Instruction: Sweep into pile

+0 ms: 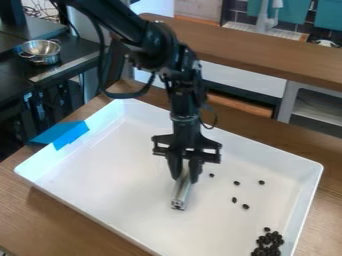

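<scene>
Spotter: In the camera view, your pincer [185,175] is closed on the slotted metal bar [180,194], one fingertip along each side of its upper end. The bar slants down over the middle of the white tray [113,165], which sits on the wooden tabletop [41,216].

Coach: And your dark beans? Most are heaped [268,241] in the tray's corner at the view's lower right. One sits just above that heap; five strays, the nearest being this bean [212,175], lie scattered between it and your bar.

Spotter: Expect the bar to feel stiff and fairly light. Its metal faces may be slippery, so a push near the free end could twist it between your fingertips.

Coach: So keep your hold high, squarely across two flat sides, and leave the long face free to sweep. I can't tell whether its lower end touches the tray.

Spotter: The beans look hard and very light; they'll probably skitter on that smooth floor. Push them slowly and low, or you may scatter the heap.
</scene>
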### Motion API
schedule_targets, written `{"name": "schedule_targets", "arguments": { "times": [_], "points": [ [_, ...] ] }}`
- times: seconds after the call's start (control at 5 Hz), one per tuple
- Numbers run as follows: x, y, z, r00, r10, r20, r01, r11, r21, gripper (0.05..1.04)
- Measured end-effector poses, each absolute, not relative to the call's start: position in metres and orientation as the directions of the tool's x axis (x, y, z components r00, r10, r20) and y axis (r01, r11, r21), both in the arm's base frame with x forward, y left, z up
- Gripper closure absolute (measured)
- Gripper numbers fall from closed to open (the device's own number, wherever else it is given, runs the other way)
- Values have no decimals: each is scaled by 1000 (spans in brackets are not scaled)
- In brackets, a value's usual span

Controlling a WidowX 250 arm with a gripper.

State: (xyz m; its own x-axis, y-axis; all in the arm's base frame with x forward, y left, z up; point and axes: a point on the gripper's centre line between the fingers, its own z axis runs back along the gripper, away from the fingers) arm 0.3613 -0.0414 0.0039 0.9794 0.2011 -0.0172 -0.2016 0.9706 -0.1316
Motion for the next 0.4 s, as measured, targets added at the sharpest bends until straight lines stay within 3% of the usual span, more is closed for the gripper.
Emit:
{"name": "schedule_targets", "arguments": {
  "times": [0.4],
  "points": [
    [370, -67, 6, 985, 170, -27, -172, 976, -132, 745]
  ]
}}
